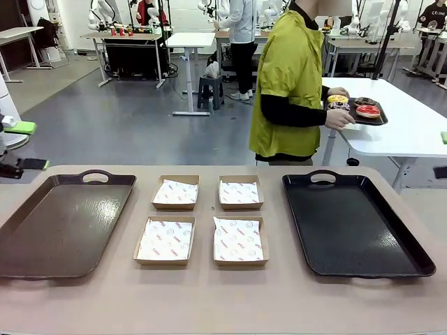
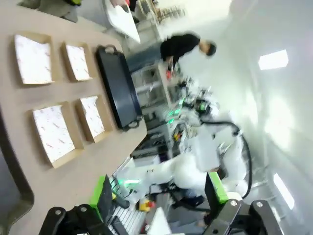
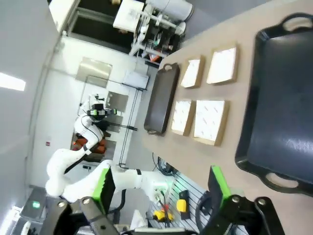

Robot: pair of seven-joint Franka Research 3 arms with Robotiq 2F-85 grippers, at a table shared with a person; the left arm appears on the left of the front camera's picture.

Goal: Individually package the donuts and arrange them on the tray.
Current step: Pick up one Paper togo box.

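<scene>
My left hand [image 2: 159, 193] and right hand [image 3: 161, 185] hang released. On the beige desk [image 1: 209, 300], four paper-lined cardboard boxes [image 1: 165, 241] sit between a brown tray [image 1: 63, 230] and a black tray [image 1: 356, 223]. Beyond, a person [image 1: 290, 77] in yellow-green carries the ring donuts [image 1: 368, 110] on a small dark tray [image 1: 382, 118].

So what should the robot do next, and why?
Probably just wait, with the left tool and right tool open as they are. The donuts lie on a small tray in the person's hand, away from the robot's table and likely out of reach, while the four paper-lined boxes stand ready. A reach makes sense once the donuts arrive.
</scene>
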